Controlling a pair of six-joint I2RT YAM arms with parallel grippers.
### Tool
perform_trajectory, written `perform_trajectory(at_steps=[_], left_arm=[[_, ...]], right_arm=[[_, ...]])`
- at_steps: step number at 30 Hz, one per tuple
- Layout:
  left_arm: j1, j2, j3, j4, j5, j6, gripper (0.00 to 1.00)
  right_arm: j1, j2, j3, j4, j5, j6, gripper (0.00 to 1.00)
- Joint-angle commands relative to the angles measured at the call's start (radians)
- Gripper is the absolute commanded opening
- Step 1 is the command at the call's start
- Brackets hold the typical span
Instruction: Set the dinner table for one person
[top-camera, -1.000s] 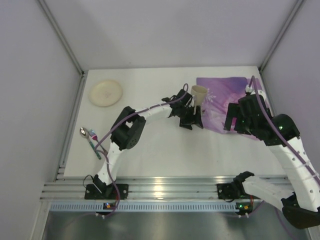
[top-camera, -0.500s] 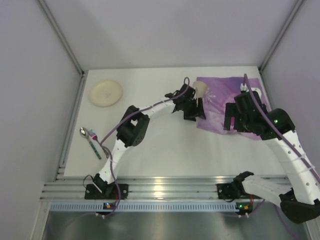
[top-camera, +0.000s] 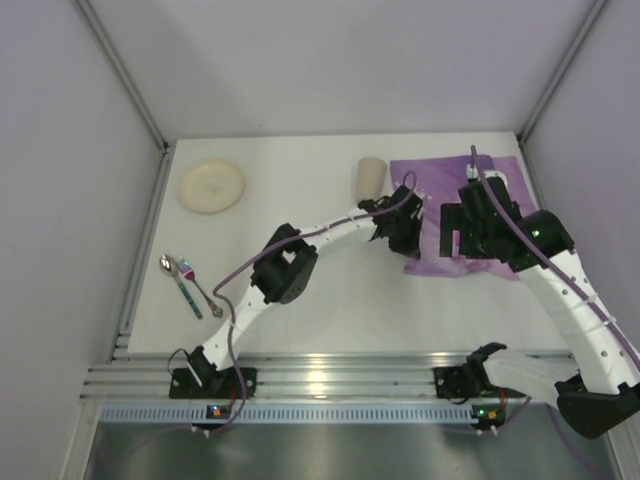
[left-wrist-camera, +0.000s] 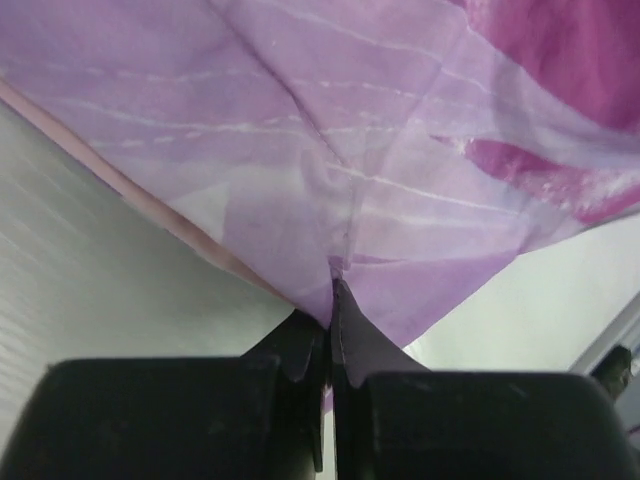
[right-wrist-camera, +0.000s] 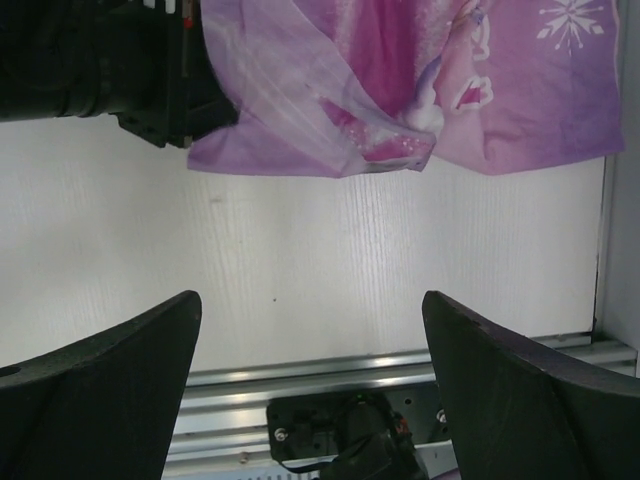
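Laying the placemat (top-camera: 445, 175): my left gripper (left-wrist-camera: 332, 290), arm stretched long, pinches its near-left corner shut, just right of the middle of the dinner table (top-camera: 300, 290). My right gripper (right-wrist-camera: 310, 300) hovers wide open over the mat's near edge. Next, I judge, I should drag the mat toward the near edge and flatten it.

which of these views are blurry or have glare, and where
Top external: bright glare patches on the aluminium rail, the rest evenly lit. Left wrist: the placemat fills the frame and looks soft this close, pinched in the shut left gripper. Right wrist: the dinner table grain is sharp, while the open right gripper has dark, unfocused fingers.
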Motion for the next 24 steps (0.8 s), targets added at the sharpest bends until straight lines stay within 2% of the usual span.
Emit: perform_trajectory(at_steps=[1,5,6,8,9,10,12,19,21,24], left_arm=[[0.007,-0.021,-0.188,-0.211,-0.108,0.037,0.0],[0.022,-0.334,-0.512,-0.174,-0.181,0.031,0.0],[0.035,-0.385,-0.637,-0.173,-0.192,0.028,0.0],[0.055,-0.526,-0.75,-0.177,-0.205,0.009,0.0],[0.087,-0.57,-0.852,-0.179,-0.209,-0.003,0.0],[0.107,-0.654,-0.902,-0.179,-0.204,-0.03,0.0],[0.171,-0.728,-1.02,-0.182,-0.196,-0.055,0.0],[0.297,-0.936,-1.168,-0.28,-0.259,-0.138,0.0],[0.295,-0.97,-1.197,-0.306,-0.241,-0.176,0.0],[0.292,-1.056,-1.279,-0.261,-0.167,-0.254,0.0]], right_arm=[[-0.015,-0.014,-0.017,0.055,-0.009,-0.014,0.93],[-0.017,-0.008,-0.02,0.089,-0.012,-0.025,0.93],[-0.018,-0.005,-0.02,0.104,-0.012,-0.026,0.93],[-0.021,0.009,-0.022,0.121,-0.02,-0.029,0.93],[-0.02,0.018,-0.026,0.141,-0.033,-0.028,0.93],[-0.021,0.022,-0.029,0.15,-0.041,-0.026,0.93],[-0.023,0.037,-0.043,0.182,-0.072,-0.023,0.93],[-0.027,0.092,-0.129,0.271,-0.142,0.014,0.93],[-0.036,0.112,-0.193,0.331,-0.183,0.04,0.94],[-0.09,0.165,-0.293,0.423,-0.226,0.084,0.93]])
